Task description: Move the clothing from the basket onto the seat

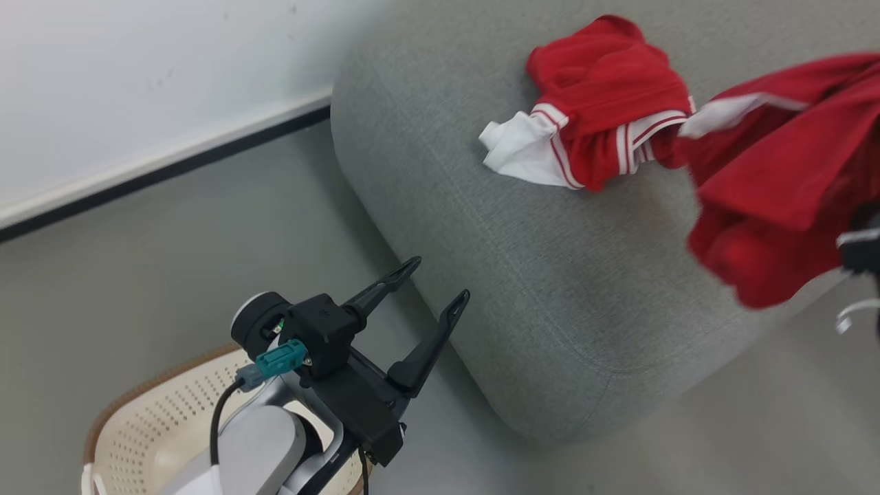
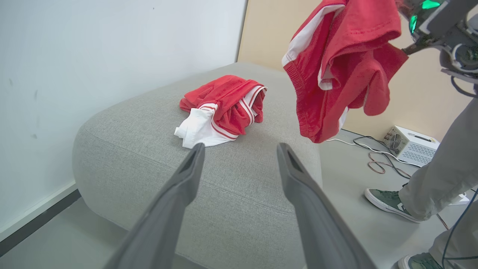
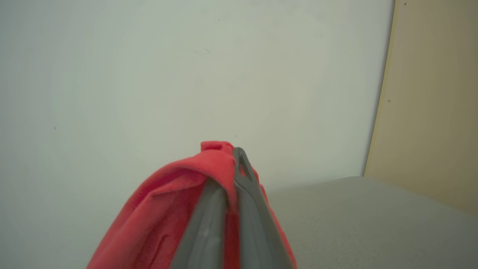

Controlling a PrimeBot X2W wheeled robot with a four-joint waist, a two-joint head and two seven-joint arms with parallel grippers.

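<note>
One cream-white perforated plastic laundry basket [image 1: 151,412] with a brown rim sits on the grey floor [image 1: 172,261] at the far left, partly hidden by the pale left forearm. The left gripper [image 1: 440,278] hangs with its two dark fingers spread wide and nothing between them, pointing toward the rounded near edge of the large grey fabric sofa seat [image 1: 495,261]. Bare floor runs between the seat and the white wall [image 1: 137,82]. On the seat lies a crumpled red garment with white panels and thin white stripes [image 1: 591,124], with bare cushion all round it. To its right a mostly plain red garment [image 1: 770,199] dangles in the air near the seat's right edge, pinched in the closed fingers of the right gripper [image 3: 233,158]. Beyond that edge are a person's green shoe [image 2: 388,200], loose cables [image 2: 377,160] and a white box [image 2: 410,145] on the floor.
</note>
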